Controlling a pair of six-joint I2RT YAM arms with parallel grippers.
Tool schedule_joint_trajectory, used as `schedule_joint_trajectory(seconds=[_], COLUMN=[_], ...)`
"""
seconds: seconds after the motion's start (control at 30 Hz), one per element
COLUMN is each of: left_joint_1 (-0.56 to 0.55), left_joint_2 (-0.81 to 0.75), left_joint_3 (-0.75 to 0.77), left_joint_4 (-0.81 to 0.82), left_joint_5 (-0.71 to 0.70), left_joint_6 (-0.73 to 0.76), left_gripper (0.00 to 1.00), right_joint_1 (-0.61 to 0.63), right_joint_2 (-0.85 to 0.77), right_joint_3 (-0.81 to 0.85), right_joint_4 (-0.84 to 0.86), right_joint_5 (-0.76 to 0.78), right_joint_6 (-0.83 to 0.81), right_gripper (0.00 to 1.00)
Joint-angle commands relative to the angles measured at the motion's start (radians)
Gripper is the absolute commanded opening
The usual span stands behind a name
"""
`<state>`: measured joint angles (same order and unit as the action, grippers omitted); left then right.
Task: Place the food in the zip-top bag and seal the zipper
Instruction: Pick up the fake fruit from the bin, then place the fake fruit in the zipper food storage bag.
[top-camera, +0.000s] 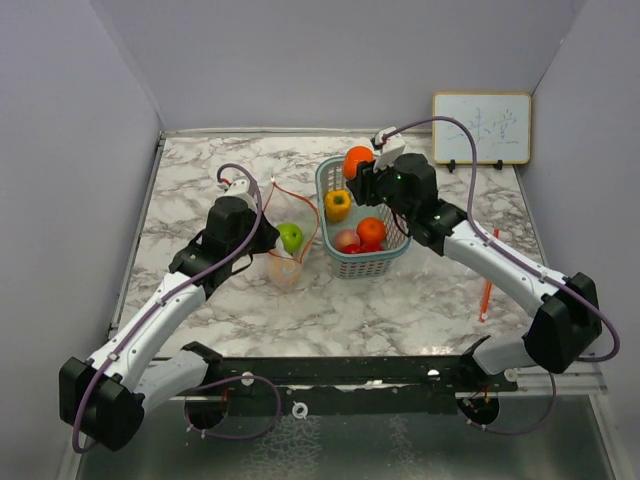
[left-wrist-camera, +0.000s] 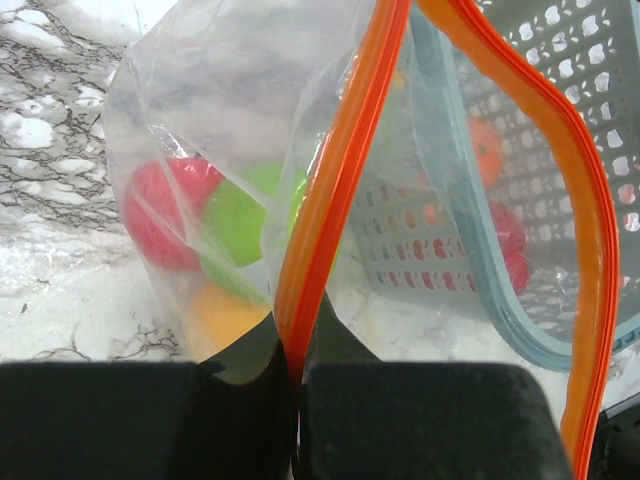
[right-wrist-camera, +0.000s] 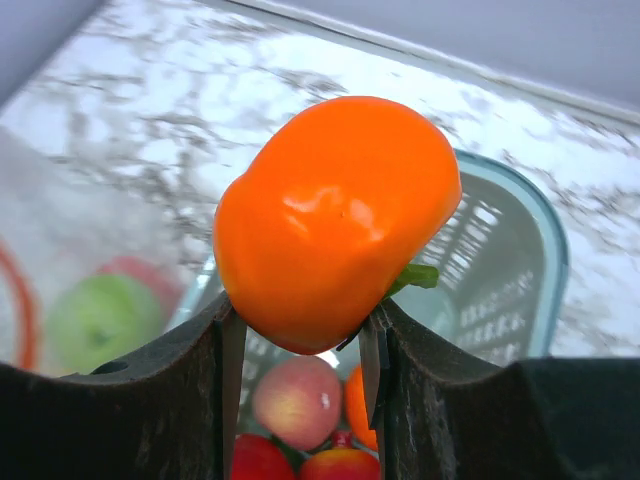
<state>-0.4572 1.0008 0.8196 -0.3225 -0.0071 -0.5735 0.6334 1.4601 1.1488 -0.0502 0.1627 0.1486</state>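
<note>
Currently the right pincer is clamped around a glossy orange plastic toy fruit, holding it above the far rim of the teal mesh plastic basket, where more toy fruits lie. The left pincer is pinched tight on the thin red-orange zipper strip of the clear crinkly plastic bag. The bag stands open on the white marbled worktop just beside the basket, with a green fruit, a pink-red fruit and a yellow fruit inside.

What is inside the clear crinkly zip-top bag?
A glossy red toy fruit, a green one and a yellow one show through; the left hand hides its bottom.
</note>
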Motion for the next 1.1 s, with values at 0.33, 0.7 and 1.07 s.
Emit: schedule_joint_trajectory(seconds=[0.33,0.7,1.07], left_joint_1=[0.008,0.008,0.008], left_joint_2=[0.006,-0.008,-0.010], left_joint_3=[0.005,0.052,0.103], left_joint_4=[0.008,-0.027,-0.078], left_joint_5=[0.047,0.031,0.025], left_joint_6=[-0.018,0.000,0.028], left_gripper=[0.00,0.00,0.00], right_joint_1=[0.094,0.170,0.170], right_joint_2=[-0.052,0.056,-0.021], right_joint_3=[0.079,0.151,0.137], right_joint_4=[0.112,-0.105,-0.127], right_joint_5=[-0.739,-0.569,-0.383], right_joint_6=[0.092,-0.013,-0.049], right_gripper=[0.26,0.41,0.85])
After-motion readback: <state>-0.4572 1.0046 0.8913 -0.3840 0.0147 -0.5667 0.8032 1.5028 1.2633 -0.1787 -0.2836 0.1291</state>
